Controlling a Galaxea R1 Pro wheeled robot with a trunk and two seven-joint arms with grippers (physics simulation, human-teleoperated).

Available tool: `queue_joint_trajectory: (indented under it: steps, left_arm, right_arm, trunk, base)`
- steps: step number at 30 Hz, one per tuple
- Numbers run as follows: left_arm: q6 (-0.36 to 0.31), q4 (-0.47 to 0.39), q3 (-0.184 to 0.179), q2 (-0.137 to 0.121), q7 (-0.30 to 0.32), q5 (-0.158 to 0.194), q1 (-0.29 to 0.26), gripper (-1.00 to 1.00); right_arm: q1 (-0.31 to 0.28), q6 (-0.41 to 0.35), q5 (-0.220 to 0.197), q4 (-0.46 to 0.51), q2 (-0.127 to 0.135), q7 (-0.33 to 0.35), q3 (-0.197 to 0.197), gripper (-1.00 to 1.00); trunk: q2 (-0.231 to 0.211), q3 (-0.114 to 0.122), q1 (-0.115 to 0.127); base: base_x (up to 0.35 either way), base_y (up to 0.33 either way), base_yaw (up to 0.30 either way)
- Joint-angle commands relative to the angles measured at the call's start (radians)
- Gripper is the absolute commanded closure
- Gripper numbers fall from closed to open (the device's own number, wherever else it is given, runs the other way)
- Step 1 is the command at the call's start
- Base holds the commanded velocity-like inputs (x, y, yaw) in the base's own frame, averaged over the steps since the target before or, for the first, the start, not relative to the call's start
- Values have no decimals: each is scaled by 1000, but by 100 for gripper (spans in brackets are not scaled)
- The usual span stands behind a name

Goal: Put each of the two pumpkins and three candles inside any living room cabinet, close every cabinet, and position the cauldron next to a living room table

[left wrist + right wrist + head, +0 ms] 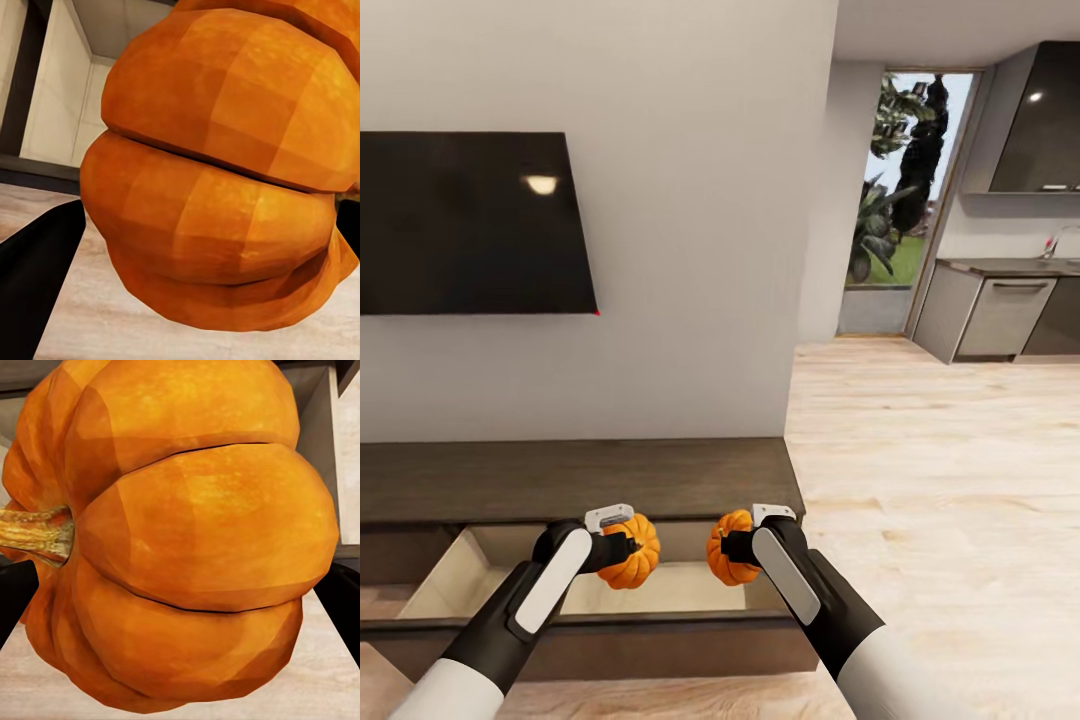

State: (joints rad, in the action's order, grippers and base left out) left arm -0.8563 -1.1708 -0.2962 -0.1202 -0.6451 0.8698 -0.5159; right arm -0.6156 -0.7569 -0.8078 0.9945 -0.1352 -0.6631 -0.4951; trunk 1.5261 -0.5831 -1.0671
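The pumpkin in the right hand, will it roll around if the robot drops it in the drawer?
Probably a little. The pumpkin in the right hand is round and ribbed, so it may wobble, but the open drawer has walls that should stop it. It looks stiff and keeps its shape in the grip. Its short stem points sideways, so it might land on its side.

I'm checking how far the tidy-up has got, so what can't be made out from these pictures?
- Left part of the cabinet: the head view's edge cuts it off.
- Drawer floor: the arms and both pumpkins cover part of it.
- Left gripper fingers: the left pumpkin crowds the left wrist view.
- Right gripper fingers: the right pumpkin crowds the right wrist view.
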Motion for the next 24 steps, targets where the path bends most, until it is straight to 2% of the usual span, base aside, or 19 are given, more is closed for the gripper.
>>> queue_joint_trajectory:
  steps: [1,7,13,24]
  left_arm:
    - [2,-1,-3,0,-11,9,-1,100]
    - [27,2,-21,-5,-11,9,-1,100]
    - [30,2,-23,-6,-11,8,-1,100]
    - [31,1,-24,-6,-11,9,-1,100]
  right_arm:
    - [-1,0,-10,1,0,-10,-2,100]
    - [-1,1,-10,1,0,-10,-2,100]
    - [-1,1,-10,1,0,-10,-3,100]
    - [-1,1,-10,1,0,-10,-3,100]
  trunk:
    - [8,-4,-4]
    - [50,-23,-27]
    - [92,-42,-50]
    - [92,-42,-50]
  base:
    - [0,0,0]
    - [0,0,0]
    - [0,0,0]
    - [38,4,0]
